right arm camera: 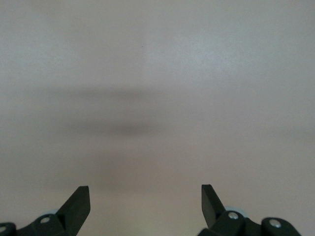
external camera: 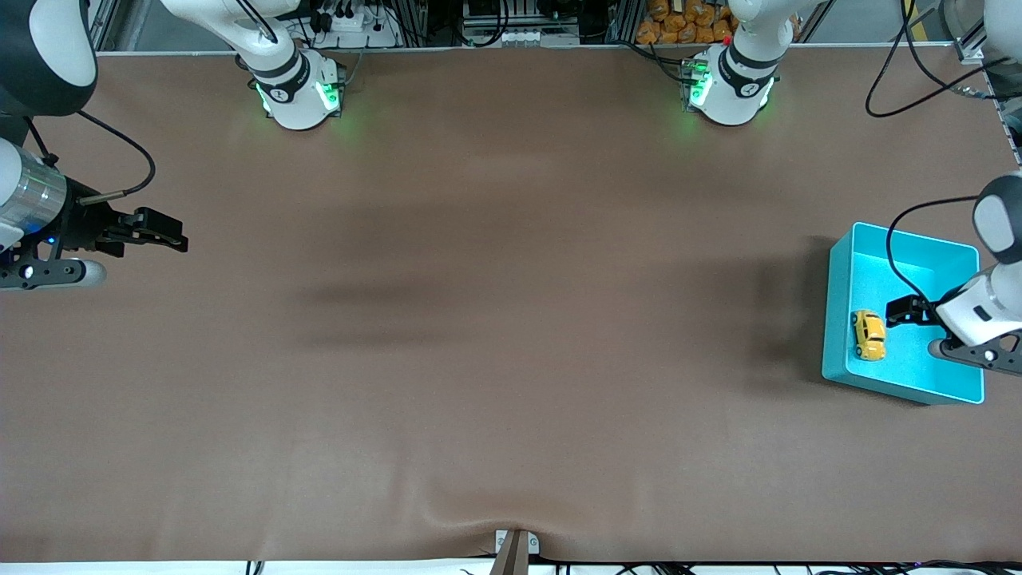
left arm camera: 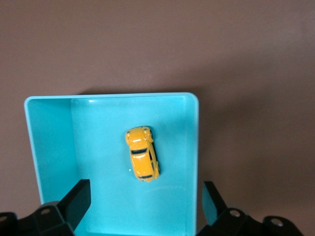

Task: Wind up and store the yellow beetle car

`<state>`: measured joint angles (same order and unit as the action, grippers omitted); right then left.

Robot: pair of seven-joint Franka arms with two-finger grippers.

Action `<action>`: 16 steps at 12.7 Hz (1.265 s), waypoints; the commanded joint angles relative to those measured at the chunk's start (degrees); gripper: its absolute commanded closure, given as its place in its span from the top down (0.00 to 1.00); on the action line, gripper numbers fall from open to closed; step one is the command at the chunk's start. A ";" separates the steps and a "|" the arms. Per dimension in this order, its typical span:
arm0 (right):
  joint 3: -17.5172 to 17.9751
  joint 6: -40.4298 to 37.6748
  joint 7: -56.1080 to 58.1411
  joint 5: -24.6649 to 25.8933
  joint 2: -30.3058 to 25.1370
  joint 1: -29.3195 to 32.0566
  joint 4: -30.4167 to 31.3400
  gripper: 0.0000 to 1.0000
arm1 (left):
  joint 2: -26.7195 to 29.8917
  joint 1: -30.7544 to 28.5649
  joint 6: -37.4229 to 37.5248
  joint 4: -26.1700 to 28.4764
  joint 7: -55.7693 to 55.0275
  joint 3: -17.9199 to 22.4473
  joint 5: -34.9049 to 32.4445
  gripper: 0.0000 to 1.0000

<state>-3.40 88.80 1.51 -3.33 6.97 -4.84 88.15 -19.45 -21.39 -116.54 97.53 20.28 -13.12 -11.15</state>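
Observation:
The yellow beetle car (external camera: 869,335) lies on the floor of the turquoise bin (external camera: 838,319) at the left arm's end of the table. It also shows in the left wrist view (left arm camera: 142,160), inside the bin (left arm camera: 49,142). My left gripper (external camera: 901,311) hangs over the bin, open and empty, apart from the car; in its wrist view it (left arm camera: 145,196) spans most of the bin's width. My right gripper (external camera: 164,234) is open and empty, up over the bare table at the right arm's end, and it (right arm camera: 145,196) sees only tabletop.
The brown table (external camera: 495,319) stretches wide between the arms. The two arm bases (external camera: 299,88) (external camera: 730,84) stand at the table's top edge. A small bracket (external camera: 515,547) sits at the front edge.

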 commanded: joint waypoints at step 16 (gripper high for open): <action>-0.12 0.23 -0.72 0.70 -0.02 -0.44 -0.09 1.00 | 22.17 22.24 28.73 -2.95 -25.64 7.99 7.29 1.00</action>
<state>-3.35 88.87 1.51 -3.32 6.98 -4.84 88.16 0.98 -3.96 -89.16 94.00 -5.00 -10.67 -5.02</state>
